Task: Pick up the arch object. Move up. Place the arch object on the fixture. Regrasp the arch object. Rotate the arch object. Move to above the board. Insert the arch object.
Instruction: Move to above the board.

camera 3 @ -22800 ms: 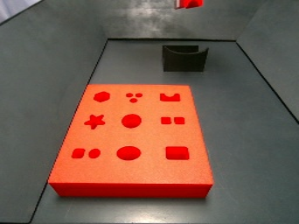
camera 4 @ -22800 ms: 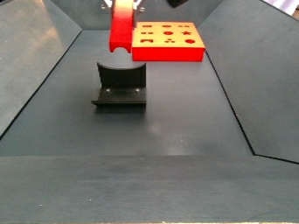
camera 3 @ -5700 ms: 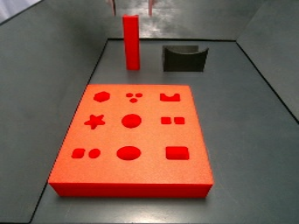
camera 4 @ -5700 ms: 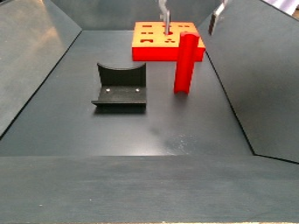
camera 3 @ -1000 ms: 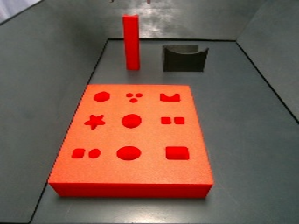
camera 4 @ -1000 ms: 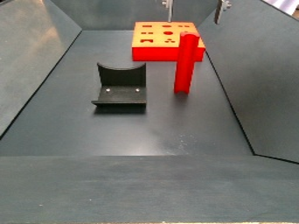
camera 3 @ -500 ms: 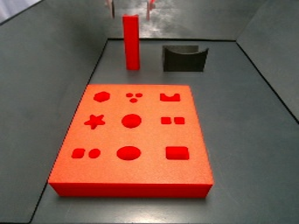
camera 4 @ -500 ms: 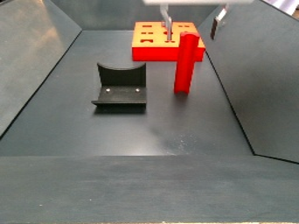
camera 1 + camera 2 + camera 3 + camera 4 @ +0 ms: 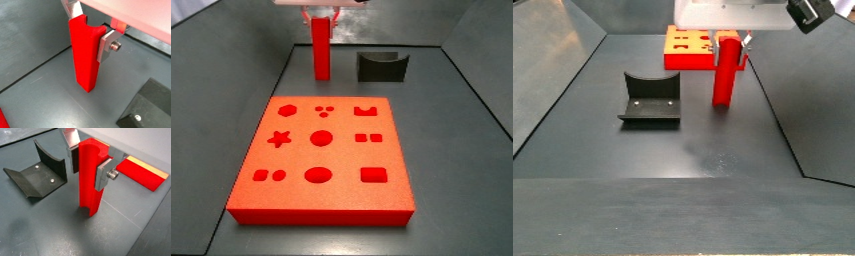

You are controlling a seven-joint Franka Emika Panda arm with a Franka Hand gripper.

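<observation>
The arch object (image 9: 322,48), a bright red narrow bar, stands upright on the dark floor beside the fixture (image 9: 381,66), its arched groove running along its length, with the gripper (image 9: 88,162) down over its top end. In both wrist views the flat silver fingers (image 9: 106,45) bracket the upper part of the bar, one plate lying along each side face; they are closed against it and hold it clamped. The bar looks rigid and light, with smooth faces that could slip in a loose hold, so a grip across the two flat sides near the top seems the sensible place to take it; standing on its small end, it would probably topple at a sideways nudge. The fixture, a small dark bracket with a scooped top, sits apart from the bar in a side view (image 9: 649,98) and shows close by in a wrist view (image 9: 37,168). The board, a wide red-orange slab with sunken shapes, lies flat a little way off; its arch-shaped cutout (image 9: 369,110) is at the corner nearest the fixture. The sloping grey walls (image 9: 553,70) close in the work area on either side. Nothing stands between the bar and the fixture, and the way straight up appears free.
</observation>
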